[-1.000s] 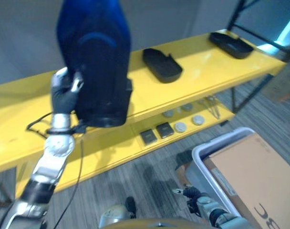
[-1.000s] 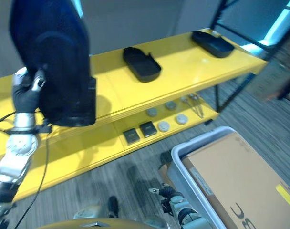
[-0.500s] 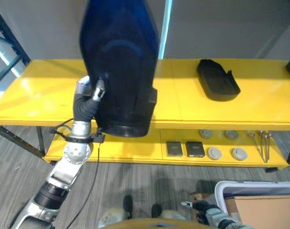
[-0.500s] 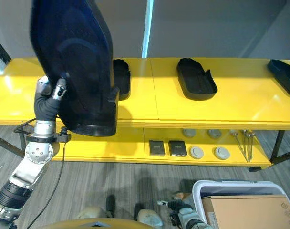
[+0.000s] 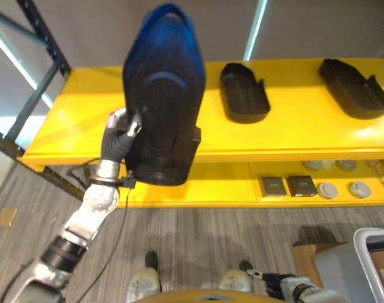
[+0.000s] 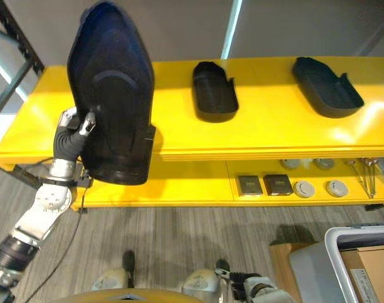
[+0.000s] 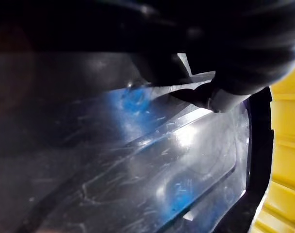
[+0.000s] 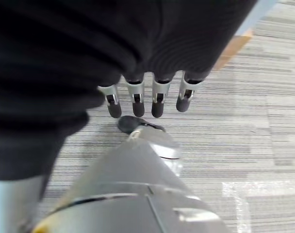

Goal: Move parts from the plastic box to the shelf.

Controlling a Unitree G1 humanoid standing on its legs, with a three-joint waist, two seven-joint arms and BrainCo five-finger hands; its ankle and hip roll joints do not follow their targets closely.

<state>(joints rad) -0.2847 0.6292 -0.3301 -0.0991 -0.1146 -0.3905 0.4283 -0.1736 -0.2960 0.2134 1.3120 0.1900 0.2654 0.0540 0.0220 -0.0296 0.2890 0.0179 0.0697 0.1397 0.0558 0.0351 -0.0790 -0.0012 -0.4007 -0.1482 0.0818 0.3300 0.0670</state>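
Note:
A large dark blue-black plastic part (image 5: 163,107) stands upright in front of the yellow shelf (image 5: 293,134), its narrow end up. My left hand (image 5: 119,129) is shut on its left edge near the bottom. In the left wrist view the part's glossy scratched face (image 7: 138,160) sits right against the hand. Two similar black parts (image 5: 244,93) (image 5: 355,88) lie on the shelf's top board to the right. The grey plastic box (image 6: 343,237), with a cardboard piece in it, is at the lower right. My right hand (image 8: 147,99) hangs low over the carpet, fingers straight, holding nothing.
On the lower shelf board lie two dark square pieces (image 5: 274,186) and several grey discs (image 5: 328,189). A dark steel rack post (image 5: 43,38) rises at the shelf's left end. The top board left of the held part is bare yellow.
The camera has swung left, so the shelf and box slid right in the picture. The part stays upright in my left hand, now nearer the shelf's left end.

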